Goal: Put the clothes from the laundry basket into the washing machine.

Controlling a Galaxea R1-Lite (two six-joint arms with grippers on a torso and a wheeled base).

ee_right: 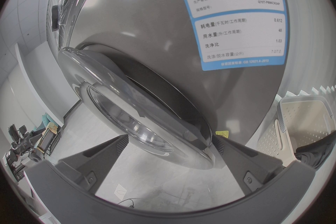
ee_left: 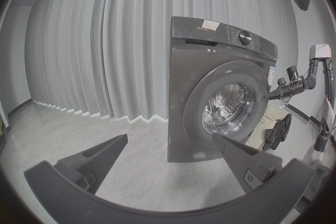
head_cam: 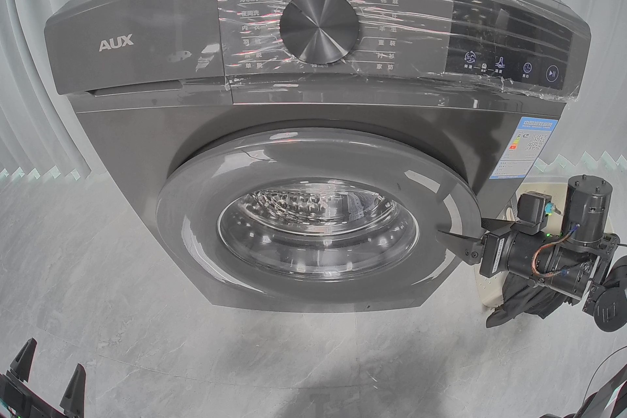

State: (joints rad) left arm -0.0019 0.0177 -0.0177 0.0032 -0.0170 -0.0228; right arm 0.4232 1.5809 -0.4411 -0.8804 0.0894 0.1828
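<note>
At the washing machine's (head_cam: 130, 132) right edge, the right gripper's (head_cam: 462, 227) empty jaws gape astride the door rim (head_cam: 196, 204), likely needing a pinch and pull next, while dark clothes (ee_left: 276, 132) hang over the laundry basket (ee_right: 304, 112) beside it.

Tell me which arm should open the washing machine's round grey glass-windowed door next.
Right. The right gripper is open at the right edge of the round grey glass-windowed door. The left gripper hangs low, well short of the grey washing machine.
</note>
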